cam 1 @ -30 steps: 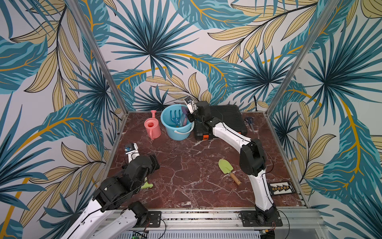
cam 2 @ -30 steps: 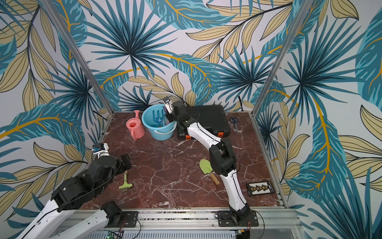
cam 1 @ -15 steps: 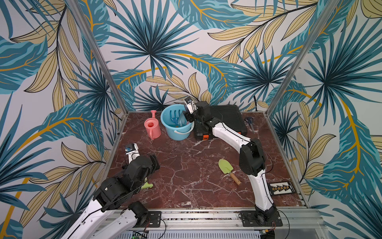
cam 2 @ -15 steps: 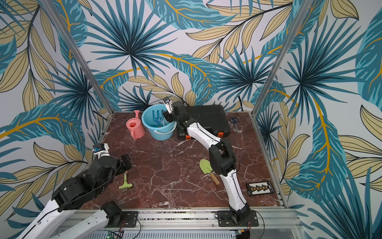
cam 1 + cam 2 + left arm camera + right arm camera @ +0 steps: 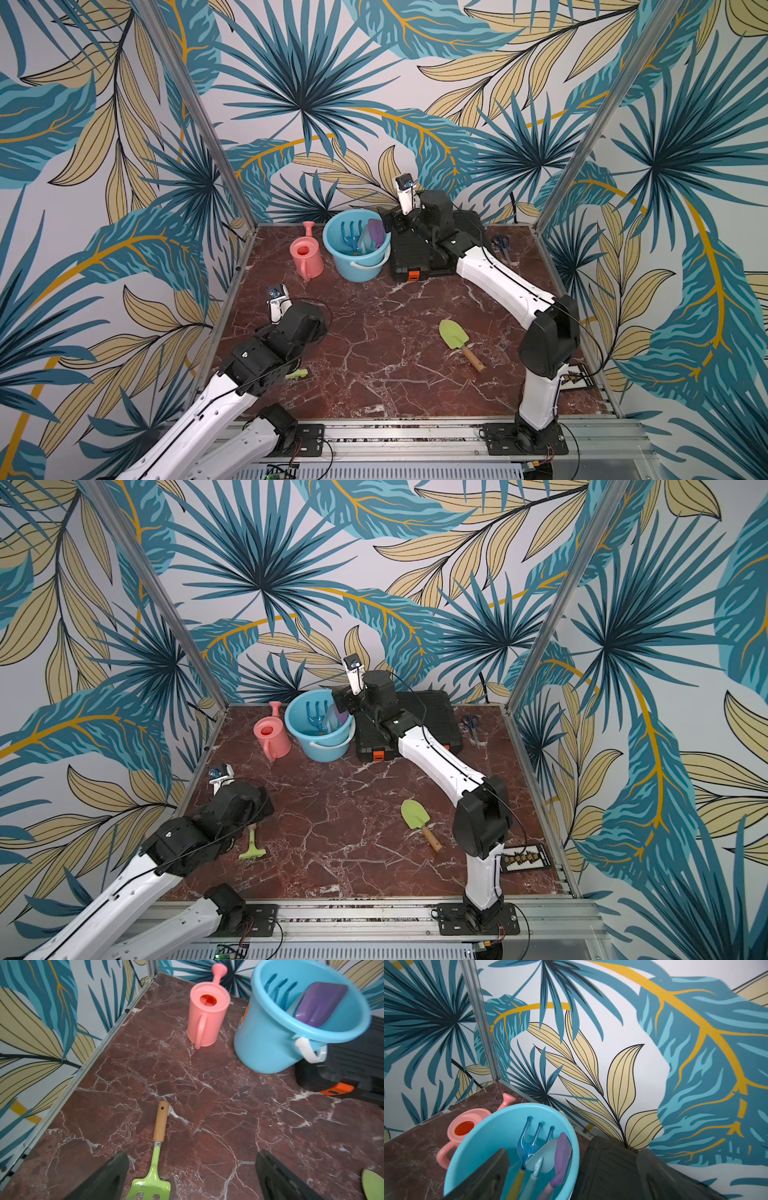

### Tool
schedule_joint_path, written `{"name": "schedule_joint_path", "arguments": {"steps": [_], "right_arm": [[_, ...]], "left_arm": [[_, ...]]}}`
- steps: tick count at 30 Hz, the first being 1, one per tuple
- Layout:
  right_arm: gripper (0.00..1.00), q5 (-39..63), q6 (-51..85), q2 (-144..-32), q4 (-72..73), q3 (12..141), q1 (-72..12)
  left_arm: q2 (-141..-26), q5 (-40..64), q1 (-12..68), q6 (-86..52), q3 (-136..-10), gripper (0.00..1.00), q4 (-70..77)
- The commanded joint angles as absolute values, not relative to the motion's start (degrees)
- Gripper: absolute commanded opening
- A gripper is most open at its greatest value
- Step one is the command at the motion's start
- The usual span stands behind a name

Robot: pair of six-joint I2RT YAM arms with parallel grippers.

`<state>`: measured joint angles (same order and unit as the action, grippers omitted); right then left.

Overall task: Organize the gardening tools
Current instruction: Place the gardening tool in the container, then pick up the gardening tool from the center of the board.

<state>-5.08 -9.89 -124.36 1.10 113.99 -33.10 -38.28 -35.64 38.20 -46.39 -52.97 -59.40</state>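
You see a glossy plastic bucket [image 5: 353, 272] at mid-frame in both top views, a satin plastic watering can [image 5: 307, 259] left of it. Lower right, the lime trowel [image 5: 454, 336] pairs a painted blade with bare wood. The table [image 5: 374, 324] looks like polished veined stone.

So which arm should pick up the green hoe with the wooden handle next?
Left. The left fingers are open and well above the green hoe, which lies between them in the left wrist view. The right fingers are far off, at the blue bucket.
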Motion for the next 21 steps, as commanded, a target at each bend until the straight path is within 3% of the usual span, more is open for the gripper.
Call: {"name": "schedule_joint_path", "arguments": {"steps": [1, 21], "right_arm": [[0.97, -6.8, -6.7, -116.5, 1.2, 111.3, -33.3], [0.99, -16.6, 1.6, -85.0, 0.1, 70.3, -33.3]], "left_arm": [[-40.8, -38.0, 37.5, -46.4, -52.1, 1.0, -58.0], [-65.9, -14.3, 8.4, -45.6, -39.9, 1.0, -48.0]]}}
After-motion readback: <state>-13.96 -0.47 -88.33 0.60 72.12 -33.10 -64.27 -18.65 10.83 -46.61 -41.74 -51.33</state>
